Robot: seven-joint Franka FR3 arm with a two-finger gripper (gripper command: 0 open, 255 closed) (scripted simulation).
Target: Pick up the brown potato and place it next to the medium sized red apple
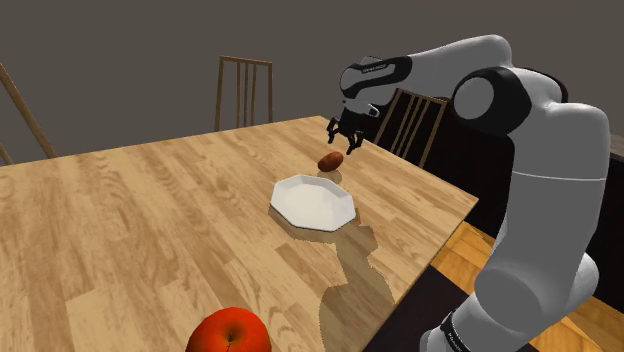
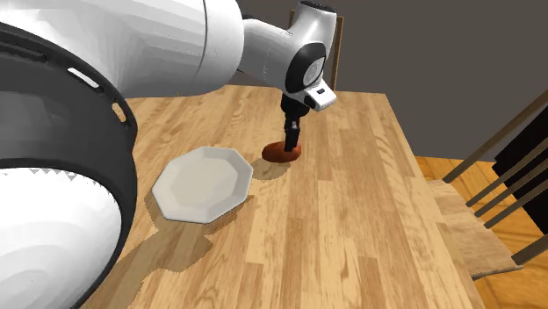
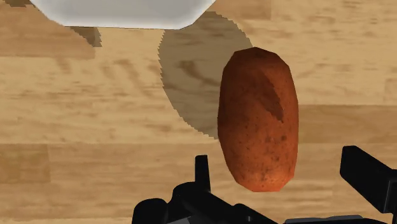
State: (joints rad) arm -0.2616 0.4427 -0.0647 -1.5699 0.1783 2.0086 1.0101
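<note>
Red apple: nearest the shoulder camera, at the near edge of the counter, well apart from every other item.

White octagonal plate: mid-counter, nothing on it.

Brown potato: just beyond the plate, lying on its side, apparently at rest on the wood. Judged firm, fairly light and rough-skinned enough not to slip. It is oblong and rounded, so it is best taken across the narrow middle, where the flanks run near parallel. A hold near either tapered end would likely squeeze it out.

Gripper: poised directly over the potato. Fingers are spread wide, one on either side of it, touching nothing and holding nothing.

Chairs: beyond the far edge.

View notes: the wrist view supplies the clearance between fingers and potato, which the hand masks elsewhere. The shoulder view supplies the apple and the long stretch of counter to be crossed. The second exterior view sets the potato's shadow close against it.
</note>
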